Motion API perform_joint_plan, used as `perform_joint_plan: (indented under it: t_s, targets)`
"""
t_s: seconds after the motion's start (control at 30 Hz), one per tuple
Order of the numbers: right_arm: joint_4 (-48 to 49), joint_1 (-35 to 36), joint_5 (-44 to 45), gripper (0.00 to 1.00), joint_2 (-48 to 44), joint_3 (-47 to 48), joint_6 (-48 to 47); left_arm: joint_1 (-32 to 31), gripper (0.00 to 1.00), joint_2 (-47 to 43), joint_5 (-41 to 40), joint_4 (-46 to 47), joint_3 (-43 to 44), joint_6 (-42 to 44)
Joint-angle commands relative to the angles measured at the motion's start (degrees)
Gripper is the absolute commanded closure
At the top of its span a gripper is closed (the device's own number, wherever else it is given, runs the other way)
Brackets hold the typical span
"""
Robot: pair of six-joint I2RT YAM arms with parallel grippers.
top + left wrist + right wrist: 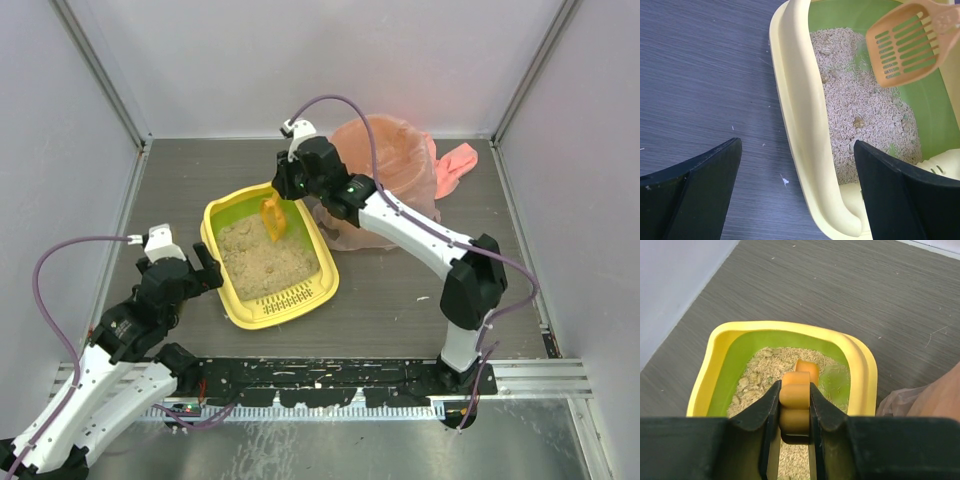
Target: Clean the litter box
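From above, the litter box [285, 302] lies on the grey bench [420, 290] a little left of the frame's centre, tilted so that its slotted ledge points to the lower right. Beige litter [262, 262] covers its floor. The right hand [279, 183] hangs over the box's upper end, clamped on an orange scoop [272, 224] whose blade points down toward the litter. Just beside the box's upper right corner stands a round bin with a pink bag [395, 150]; the right arm crosses in front of it and hides part of its near side. A purple cable [350, 103] arches over the bin. The left hand [180, 268] sits at the box's left long side, its fingers spread wide.

In the left wrist view the two black fingers stand far apart at the lower corners with nothing between them but the box's yellow long rim. The left one is over bare bench, the right one over the litter. The slotted scoop blade is at upper right, above the litter. A few white flecks [784, 180] dot the bench.

In the right wrist view the fingers press on the scoop's orange handle from both sides, at the bottom centre. Below lies the box, green inner wall around the litter. The pink bag shows at the right edge.
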Motion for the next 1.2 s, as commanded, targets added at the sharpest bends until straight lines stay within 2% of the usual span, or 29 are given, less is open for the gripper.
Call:
perform_joint_plan:
  t_s: [0.0,0.17,0.43,1.17]
  targets:
    - [1.1,0.2,3.7,0.99,3.5,7.7,-1.8,0.4,0.04,-0.6,-1.2,-0.2,0.9,-1.1]
    - [-0.1,0.3,6.0,0.99,8.9,12.5,-3.5,0.4,0.04,-0.3,-0.6,0.1,-0.1,-1.7]
    - [0.5,0.5,8.8,0.99,12.3,14.1,-6.0,0.4,0.05,0.3,0.4,0.5,-0.5,-2.1]
    - [2.4,2.9,-8.2,0.99,17.5,16.8,-5.0,0.4,0.07,-0.4,-0.1,0.0,-1.1,-2.3]
